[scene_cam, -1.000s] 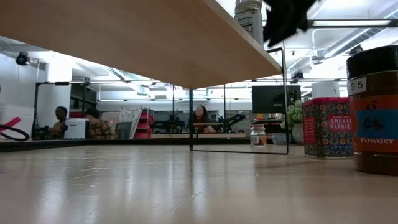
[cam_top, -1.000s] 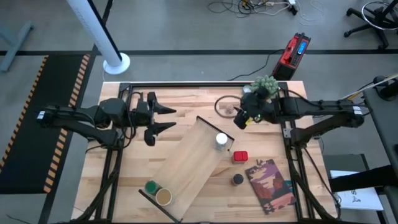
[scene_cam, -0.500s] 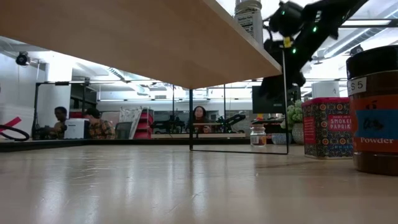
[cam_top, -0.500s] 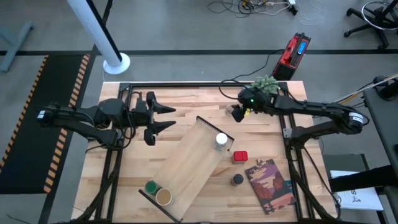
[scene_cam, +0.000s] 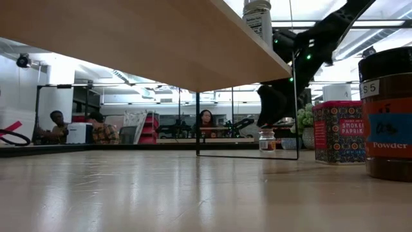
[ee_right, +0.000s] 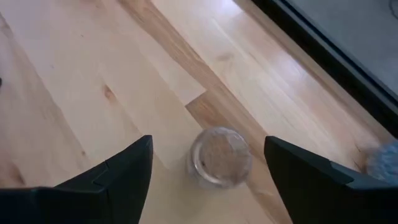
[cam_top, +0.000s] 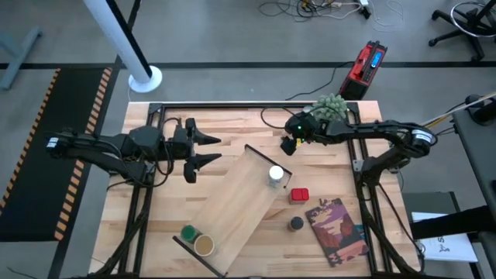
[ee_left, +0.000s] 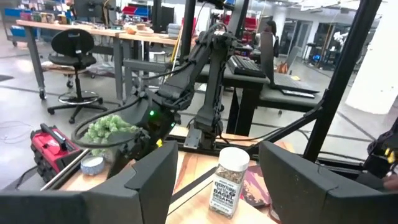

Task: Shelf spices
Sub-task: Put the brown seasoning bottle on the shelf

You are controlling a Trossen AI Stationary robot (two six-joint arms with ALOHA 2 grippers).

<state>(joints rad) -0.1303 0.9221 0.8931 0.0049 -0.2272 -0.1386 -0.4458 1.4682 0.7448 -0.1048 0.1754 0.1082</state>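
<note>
The shelf (cam_top: 242, 198) lies diagonally across the middle of the table (cam_top: 232, 128), a long pale board with a black rail at each short end. A white-topped jar (cam_top: 275, 175) stands on its end nearer the right arm; a green-topped jar (cam_top: 187, 232) and a tan-topped jar (cam_top: 204, 245) stand side by side at its opposite end. Off the board, on the tabletop, a red tin (cam_top: 300, 194) sits just beside the white-topped jar's end, and a black-topped jar (cam_top: 296, 223) stands near it, next to a reddish-brown book (cam_top: 337, 229). A small clear glass jar (ee_right: 219, 157) stands alone on the tabletop near the table's back edge, close to a green potted plant (cam_top: 332, 105). The right gripper (cam_top: 288, 145) hangs directly above this glass jar, its fingers (ee_right: 118, 177) spread wide apart, one on each side of the jar and not touching it. The left gripper (cam_top: 203, 149) hovers over the table's left half, well apart from the shelf's jars, with its fingers (ee_left: 152, 177) apart and nothing between them.
</note>
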